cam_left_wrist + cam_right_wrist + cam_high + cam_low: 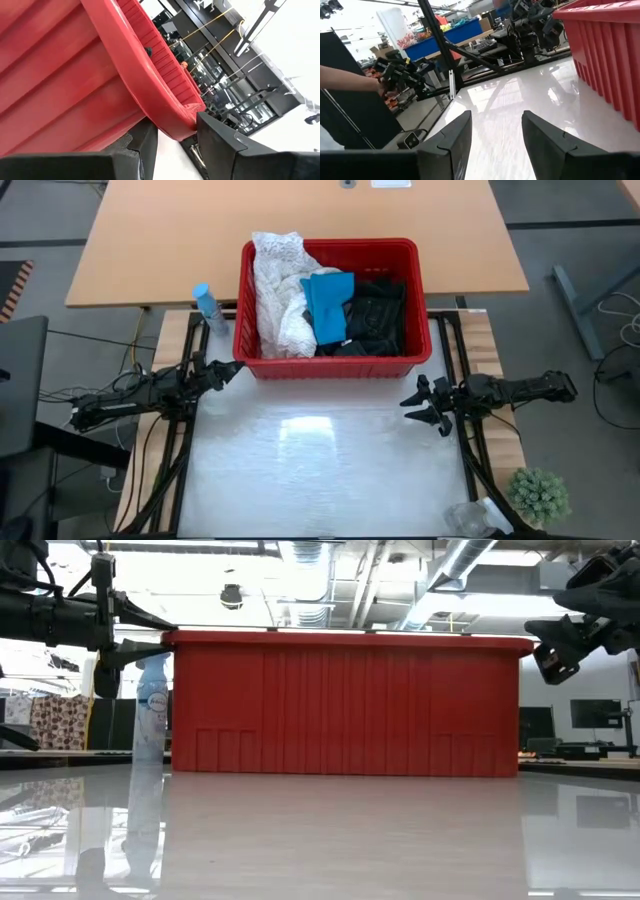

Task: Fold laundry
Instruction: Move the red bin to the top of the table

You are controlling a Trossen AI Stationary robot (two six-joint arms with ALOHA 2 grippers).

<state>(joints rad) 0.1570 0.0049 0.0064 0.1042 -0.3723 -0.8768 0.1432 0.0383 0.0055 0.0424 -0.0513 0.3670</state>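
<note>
From desk level, the red basket wall hides all the laundry inside. From overhead, black garments at the basket's 3 o'clock side merge into one dark mass, individual pieces impossible to separate. The left pincer straddles the basket's rim, contact unclear. A clear object at the desk's 5 o'clock corner is cut off.
</note>
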